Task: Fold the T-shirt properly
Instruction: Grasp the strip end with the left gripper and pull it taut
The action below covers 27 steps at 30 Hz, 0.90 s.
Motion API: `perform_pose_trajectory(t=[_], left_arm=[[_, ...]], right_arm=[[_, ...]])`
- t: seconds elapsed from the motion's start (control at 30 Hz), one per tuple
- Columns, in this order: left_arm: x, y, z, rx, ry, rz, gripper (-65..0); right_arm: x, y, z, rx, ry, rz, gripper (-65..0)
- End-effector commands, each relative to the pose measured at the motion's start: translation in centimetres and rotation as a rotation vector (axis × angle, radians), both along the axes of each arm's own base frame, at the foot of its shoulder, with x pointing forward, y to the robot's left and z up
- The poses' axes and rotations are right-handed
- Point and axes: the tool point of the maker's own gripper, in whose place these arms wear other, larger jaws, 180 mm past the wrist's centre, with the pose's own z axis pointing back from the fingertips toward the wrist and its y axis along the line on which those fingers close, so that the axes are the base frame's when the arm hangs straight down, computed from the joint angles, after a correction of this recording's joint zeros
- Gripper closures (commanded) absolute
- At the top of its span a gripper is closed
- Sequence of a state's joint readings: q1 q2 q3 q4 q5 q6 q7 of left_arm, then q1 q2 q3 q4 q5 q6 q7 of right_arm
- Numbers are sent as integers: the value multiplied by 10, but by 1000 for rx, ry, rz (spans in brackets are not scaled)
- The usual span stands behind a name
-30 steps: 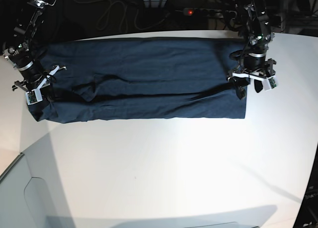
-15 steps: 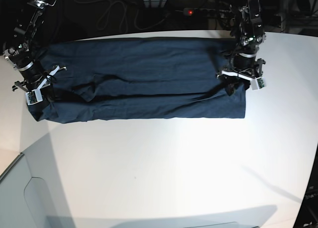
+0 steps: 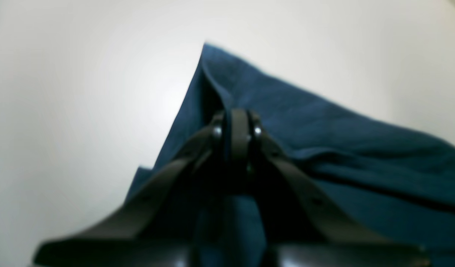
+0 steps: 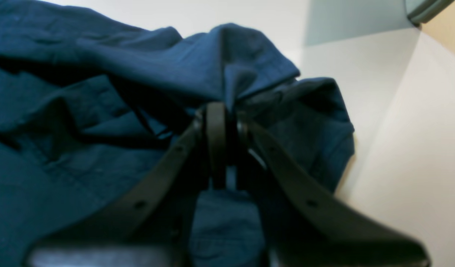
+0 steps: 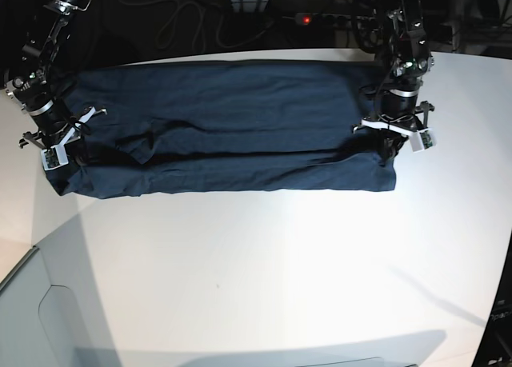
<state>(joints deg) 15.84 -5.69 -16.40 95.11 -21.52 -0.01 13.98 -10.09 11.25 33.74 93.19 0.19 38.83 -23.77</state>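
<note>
Nearest the camera the white table (image 5: 264, 279) is just bare surface. Past that the T-shirt (image 5: 232, 127) lies as a long band, already folded lengthwise, stretched along the far edge of the table, its long axis running side to side between the two arms. One arm sits at each short end, so neither is really nearer. The left gripper (image 5: 390, 137) is pressed together on a pinch of the cloth at its end, with the fabric tented up between the tips in the wrist view. The right gripper (image 5: 66, 137) is pinching the bunched fabric at the opposite end. My guess: the next fold goes across that long axis, carrying one end toward the other.
</note>
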Motion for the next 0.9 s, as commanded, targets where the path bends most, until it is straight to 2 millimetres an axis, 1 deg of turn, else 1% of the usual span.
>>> perform_pose_trajectory(t=[0.0, 0.1, 0.17, 0.3, 0.43, 0.5, 0.63, 0.77, 0.87], left_arm=[[5, 3, 16, 17, -51, -1, 0], [2, 2, 21, 23, -60, -6, 0], [1, 9, 29, 41, -74, 2, 0], [0, 17, 40, 60, -96, 17, 0], [-3, 19, 40, 67, -92, 18, 0], [-3, 19, 40, 67, -92, 18, 0], [-5, 19, 35, 63, -80, 21, 0], [-11, 18, 30, 61, -59, 17, 0], [-11, 18, 29, 61, -58, 17, 0]], right_arm=[[6, 1, 15, -6, -52, 30, 0], [4, 0, 15, -7, -50, 27, 0], [3, -1, 14, -7, -47, 25, 0], [-6, -1, 8, -7, -23, 27, 0], [-15, 1, 10, -26, -19, 39, 0], [-19, 6, 15, -36, -25, 51, 0], [-27, 9, 18, -52, -22, 64, 0], [-37, 7, 12, -57, 7, 66, 0], [-42, 7, 7, -53, 24, 64, 0]])
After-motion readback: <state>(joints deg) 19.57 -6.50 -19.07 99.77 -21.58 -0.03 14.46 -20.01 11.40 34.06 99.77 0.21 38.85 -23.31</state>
